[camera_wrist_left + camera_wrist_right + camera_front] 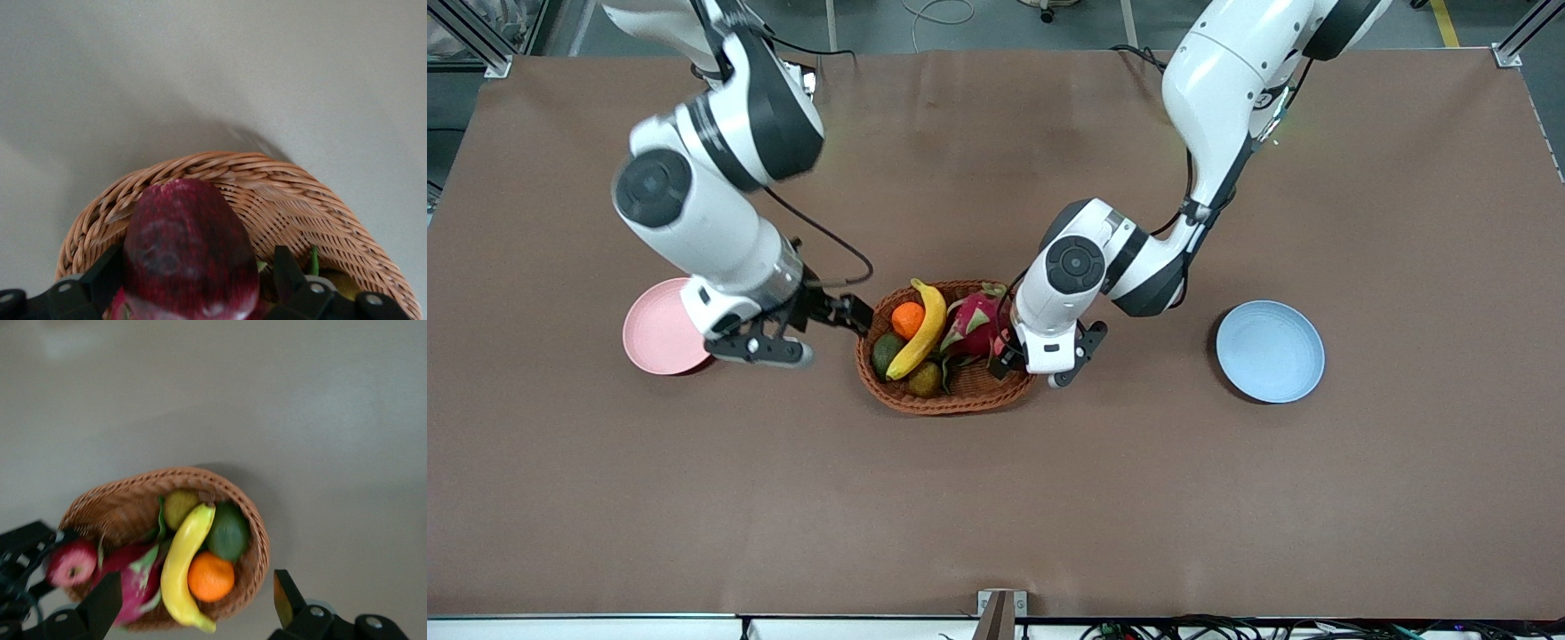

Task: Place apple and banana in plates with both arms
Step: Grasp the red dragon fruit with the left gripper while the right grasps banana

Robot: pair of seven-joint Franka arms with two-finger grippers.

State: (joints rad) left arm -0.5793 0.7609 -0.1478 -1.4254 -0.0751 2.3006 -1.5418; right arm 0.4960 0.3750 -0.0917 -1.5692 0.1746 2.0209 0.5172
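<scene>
1. Pink plate (654,333) lies on the brown table (996,498) toward the right arm's end, with nothing on it; the right arm's wrist overlaps its edge in the front view.
2. Right gripper (852,315) hangs between that plate and the basket (951,402), its tips close to the basket's rim. Its fingers (107,600) are spread wide and hold nothing.
3. Wicker, oval and brown, the basket sits mid-table between the two plates and holds all the fruit.
4. Banana (920,331) lies in the basket, across its middle, resting on the other fruit. An orange (907,318) touches it on the side toward the right arm, with an avocado (887,353) just beside, nearer the front camera. A small yellow-green fruit (925,380) lies by the banana's lower tip.
5. Dragon fruit (974,324) lies beside the banana, toward the left arm's end.
6. Apple (190,247) sits in the basket at that same end, by the rim; the left wrist hides it in the front view.
7. Left gripper (200,273) is down in the basket with one finger on each side of the apple. The fingers are apart, and a narrow gap shows between one pad and the fruit.
8. Blue plate (1270,351) lies well apart toward the left arm's end, bare.
</scene>
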